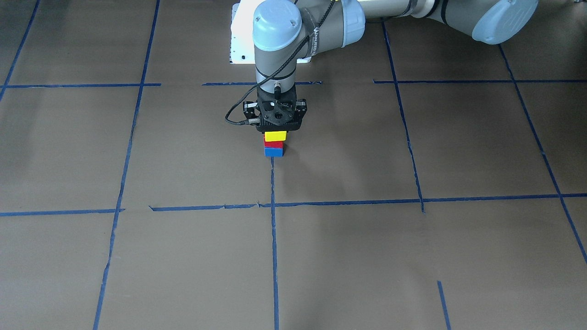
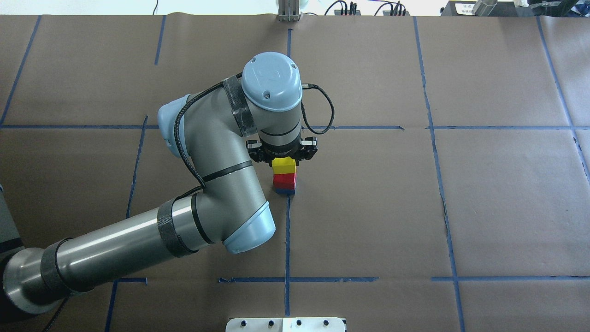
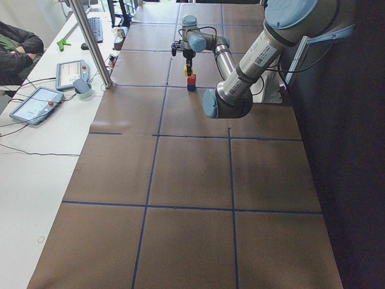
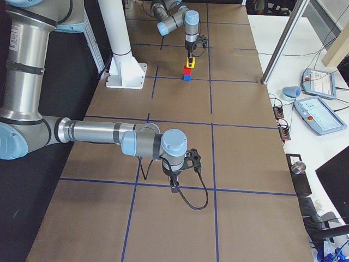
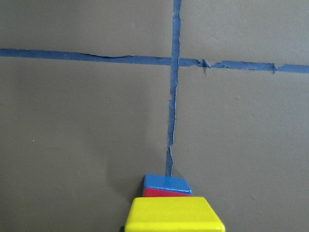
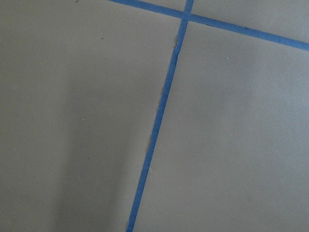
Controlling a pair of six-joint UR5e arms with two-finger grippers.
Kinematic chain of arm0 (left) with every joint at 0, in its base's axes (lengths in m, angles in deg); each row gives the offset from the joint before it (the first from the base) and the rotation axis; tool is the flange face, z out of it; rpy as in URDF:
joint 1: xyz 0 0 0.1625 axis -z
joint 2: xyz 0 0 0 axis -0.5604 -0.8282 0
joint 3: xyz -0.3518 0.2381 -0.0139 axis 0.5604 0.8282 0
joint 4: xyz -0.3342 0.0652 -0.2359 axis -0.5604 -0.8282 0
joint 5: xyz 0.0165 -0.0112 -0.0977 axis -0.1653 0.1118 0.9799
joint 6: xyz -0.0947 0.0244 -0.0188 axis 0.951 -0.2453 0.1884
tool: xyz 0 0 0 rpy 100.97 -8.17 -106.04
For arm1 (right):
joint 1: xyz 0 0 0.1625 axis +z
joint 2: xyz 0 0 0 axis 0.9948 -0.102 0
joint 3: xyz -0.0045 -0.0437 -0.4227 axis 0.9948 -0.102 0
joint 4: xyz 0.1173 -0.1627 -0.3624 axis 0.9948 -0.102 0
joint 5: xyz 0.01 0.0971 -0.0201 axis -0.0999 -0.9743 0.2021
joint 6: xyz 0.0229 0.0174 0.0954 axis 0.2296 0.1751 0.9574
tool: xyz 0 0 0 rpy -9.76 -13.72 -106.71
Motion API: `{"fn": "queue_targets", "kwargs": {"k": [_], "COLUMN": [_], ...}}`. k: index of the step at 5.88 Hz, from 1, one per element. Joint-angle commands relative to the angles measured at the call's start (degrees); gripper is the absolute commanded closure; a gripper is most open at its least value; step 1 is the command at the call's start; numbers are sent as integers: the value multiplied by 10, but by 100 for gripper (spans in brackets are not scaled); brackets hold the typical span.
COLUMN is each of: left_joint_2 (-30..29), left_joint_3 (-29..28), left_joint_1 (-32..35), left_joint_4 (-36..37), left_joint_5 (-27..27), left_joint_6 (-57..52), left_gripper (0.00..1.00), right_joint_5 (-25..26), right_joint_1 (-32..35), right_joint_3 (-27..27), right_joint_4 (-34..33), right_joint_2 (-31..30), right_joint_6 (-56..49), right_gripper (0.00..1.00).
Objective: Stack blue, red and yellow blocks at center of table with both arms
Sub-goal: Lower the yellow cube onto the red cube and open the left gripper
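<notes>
One left gripper [image 1: 276, 123] overhangs the yellow block [image 1: 275, 136].

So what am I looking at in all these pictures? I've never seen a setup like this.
Two robot arms work at a brown table marked with blue tape. Four pictures come from fixed cameras around it, two from cameras on the wrists. In the middle two blocks are stacked: blue block below, red block on it; the yellow block is held just above them. The left gripper sits right at the yellow block and grips it. The right gripper hangs over the table, away from the blocks.
</notes>
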Motion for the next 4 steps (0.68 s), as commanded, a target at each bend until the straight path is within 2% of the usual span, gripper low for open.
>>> {"fn": "queue_targets", "kwargs": {"k": [1,3,4], "left_joint_2": [1,2,6], "left_joint_3": [-1,-2,1], "left_joint_1": [-4,-7,-7], "left_joint_4": [0,-1,-2], "left_joint_5": [0,1,3], "left_joint_6": [-3,-4,-6], "left_gripper": [94,88,71], "right_joint_5": [0,0,0], "right_joint_1": [0,0,0], "right_joint_3": [0,-1,-1], "right_joint_4": [-1,-1,-1], "right_joint_2": [0,0,0], "right_joint_6": [0,0,0], "right_gripper": [0,0,0]}}
